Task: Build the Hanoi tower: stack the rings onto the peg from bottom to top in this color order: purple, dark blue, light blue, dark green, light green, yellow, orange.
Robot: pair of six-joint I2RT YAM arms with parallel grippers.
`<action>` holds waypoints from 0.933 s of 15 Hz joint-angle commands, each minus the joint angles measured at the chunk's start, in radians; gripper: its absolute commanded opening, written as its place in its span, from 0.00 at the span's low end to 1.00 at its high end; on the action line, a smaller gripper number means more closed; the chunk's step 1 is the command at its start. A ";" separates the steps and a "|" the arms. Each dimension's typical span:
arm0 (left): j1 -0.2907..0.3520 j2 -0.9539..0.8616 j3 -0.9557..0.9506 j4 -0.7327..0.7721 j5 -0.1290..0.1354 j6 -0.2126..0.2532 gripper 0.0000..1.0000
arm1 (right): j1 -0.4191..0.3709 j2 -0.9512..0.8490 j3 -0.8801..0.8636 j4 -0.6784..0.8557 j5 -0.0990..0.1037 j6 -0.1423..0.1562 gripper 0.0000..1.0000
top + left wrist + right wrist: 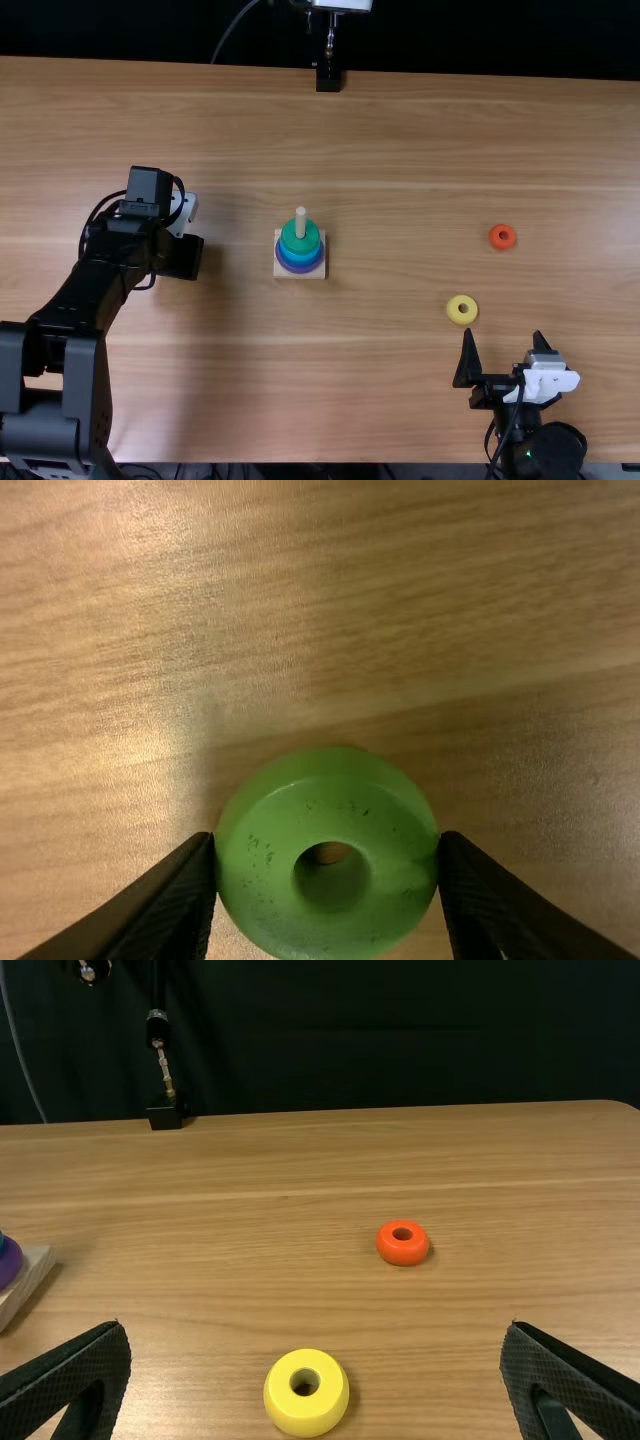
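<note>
Open worktop [390, 170] runs between the peg [300, 222] and the yellow ring [454, 311]; that upright peg blocks a low sweep across.

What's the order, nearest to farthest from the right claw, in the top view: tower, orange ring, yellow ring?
1. Yellow ring: just ahead of the right claw, slightly to its left.
2. Orange ring: farther out, straight ahead.
3. Tower: well off to the left, near the table's middle.
</note>
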 commanded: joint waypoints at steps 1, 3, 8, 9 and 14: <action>-0.002 0.022 -0.020 -0.007 0.011 0.023 0.00 | -0.010 -0.013 -0.045 -0.078 -0.006 -0.005 1.00; -0.005 0.010 0.005 -0.018 -0.004 0.023 0.00 | -0.012 -0.013 -0.044 -0.078 -0.006 -0.005 1.00; -0.023 -0.106 0.222 -0.342 -0.004 0.017 0.00 | -0.010 -0.013 -0.045 -0.078 -0.006 -0.005 1.00; -0.026 -0.128 0.255 -0.394 -0.004 0.010 0.00 | -0.010 -0.013 -0.045 -0.078 -0.006 -0.005 1.00; -0.131 -0.140 0.497 -0.628 -0.004 0.001 0.00 | -0.010 -0.013 -0.044 -0.078 -0.006 -0.005 1.00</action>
